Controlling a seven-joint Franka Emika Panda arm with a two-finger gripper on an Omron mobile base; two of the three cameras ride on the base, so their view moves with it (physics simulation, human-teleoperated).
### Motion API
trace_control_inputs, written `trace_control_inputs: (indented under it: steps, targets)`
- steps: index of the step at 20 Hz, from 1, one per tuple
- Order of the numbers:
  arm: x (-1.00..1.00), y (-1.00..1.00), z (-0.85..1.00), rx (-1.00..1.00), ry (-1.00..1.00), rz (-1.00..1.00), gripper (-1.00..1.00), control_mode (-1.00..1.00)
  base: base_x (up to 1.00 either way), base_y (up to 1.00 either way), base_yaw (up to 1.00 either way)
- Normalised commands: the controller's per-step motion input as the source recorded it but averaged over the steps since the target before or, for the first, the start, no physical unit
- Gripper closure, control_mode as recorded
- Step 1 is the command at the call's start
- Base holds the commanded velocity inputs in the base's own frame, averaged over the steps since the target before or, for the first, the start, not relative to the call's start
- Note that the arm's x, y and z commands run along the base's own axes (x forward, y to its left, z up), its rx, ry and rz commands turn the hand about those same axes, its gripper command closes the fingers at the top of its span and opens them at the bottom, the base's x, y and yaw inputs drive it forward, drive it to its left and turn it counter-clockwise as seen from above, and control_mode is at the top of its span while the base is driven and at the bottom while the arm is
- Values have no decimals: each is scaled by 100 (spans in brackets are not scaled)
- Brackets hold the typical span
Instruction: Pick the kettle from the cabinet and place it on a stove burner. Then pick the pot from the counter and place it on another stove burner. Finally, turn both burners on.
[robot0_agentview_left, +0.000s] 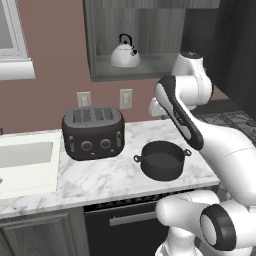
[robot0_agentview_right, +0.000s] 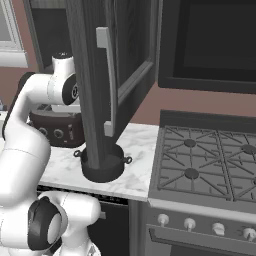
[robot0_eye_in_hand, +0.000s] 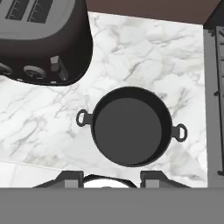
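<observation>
Fingers (robot0_eye_in_hand: 70, 177) of the gripper (robot0_eye_in_hand: 111, 178) stand apart with nothing between them, released and empty, looking straight down on the counter (robot0_agentview_left: 110, 175) from high above it. That suits the first step, which by my reading is not yet begun: a free hand is needed to reach for the kettle.

Going from the left in the left base view, the white sink basin (robot0_agentview_left: 25, 155) is sunk into the worktop, and just right of it the dark four-slot toaster (robot0_agentview_left: 93, 132) sits against the wall below two wall sockets (robot0_agentview_left: 84, 99). Above and a little right, the kettle (robot0_agentview_left: 125, 52) stands upright on the shelf of the cabinet (robot0_agentview_left: 95, 45), handle arched on top where a grasp from above or from the front could take it. The cabinet door (robot0_agentview_right: 110, 75) is swung wide, presumably to give the arm that way in; in the right base view it hangs in front of part of the pot.

Next comes the pot (robot0_agentview_left: 161, 160), lidless, on the counter near its front edge, apart from the toaster, its loop handles pointing left and right. It waits there for the second step. Farthest right are the stove burners (robot0_agentview_right: 190, 142), all bare under their grates, with the silver knobs (robot0_agentview_right: 190, 223) along the front, so either vessel has a free place to land
</observation>
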Motion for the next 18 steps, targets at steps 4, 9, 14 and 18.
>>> trace_control_inputs:
  steps: [4,9,14,18]
  targets:
    - [-1,0,0,0,-5,0,-100,-100,0,0,0]
    - [0,0,2,-1,-12,0,-100,-100,0,0,0]
    - [0,0,4,0,-12,0,-100,-100,0,0,0]
    - [1,0,7,0,-11,0,-100,-100,0,0,0]
